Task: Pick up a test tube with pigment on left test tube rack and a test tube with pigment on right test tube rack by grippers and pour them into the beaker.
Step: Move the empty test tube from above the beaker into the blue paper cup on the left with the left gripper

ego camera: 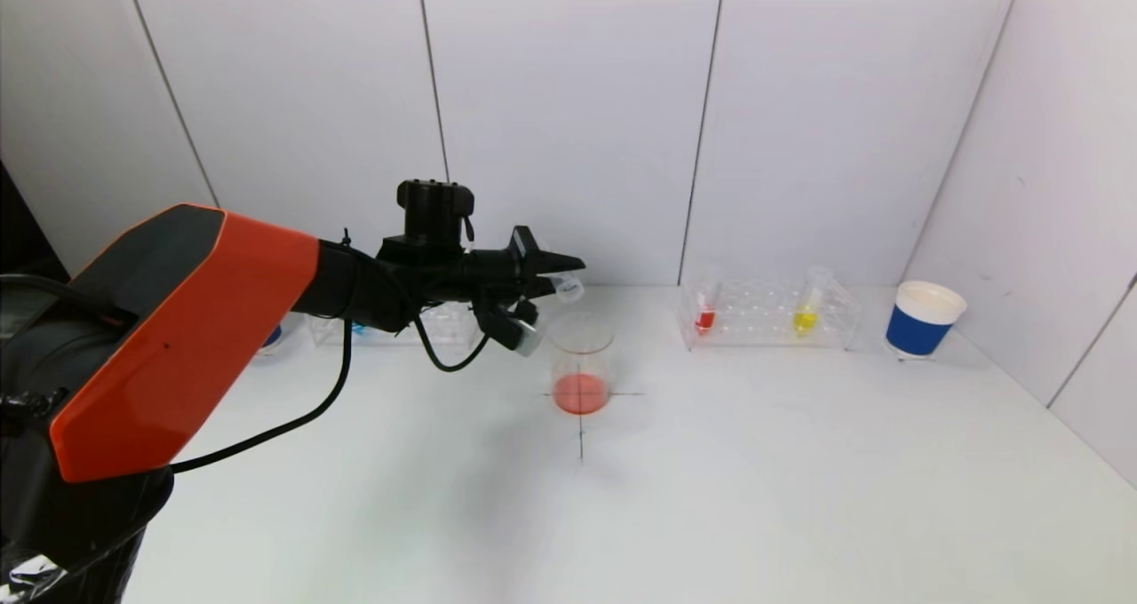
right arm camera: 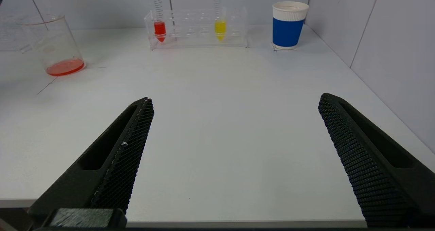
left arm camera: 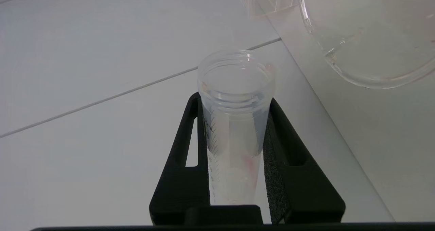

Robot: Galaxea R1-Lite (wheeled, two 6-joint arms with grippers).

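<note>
My left gripper (ego camera: 560,275) is shut on a clear test tube (ego camera: 568,286), held tipped on its side just above the beaker's rim. In the left wrist view the tube (left arm camera: 234,122) sits between the jaws with only faint red traces inside. The glass beaker (ego camera: 581,362) stands on a cross mark mid-table with red liquid at its bottom; it also shows in the right wrist view (right arm camera: 56,47). The right rack (ego camera: 768,315) holds a red tube (ego camera: 705,313) and a yellow tube (ego camera: 807,313). The left rack (ego camera: 444,324) is mostly hidden behind my left arm. My right gripper (right arm camera: 234,122) is open and empty, held well above the near right table.
A blue and white paper cup (ego camera: 922,318) stands right of the right rack, near the side wall. A blue object (ego camera: 272,336) peeks out behind my left arm. White walls close the table at the back and right.
</note>
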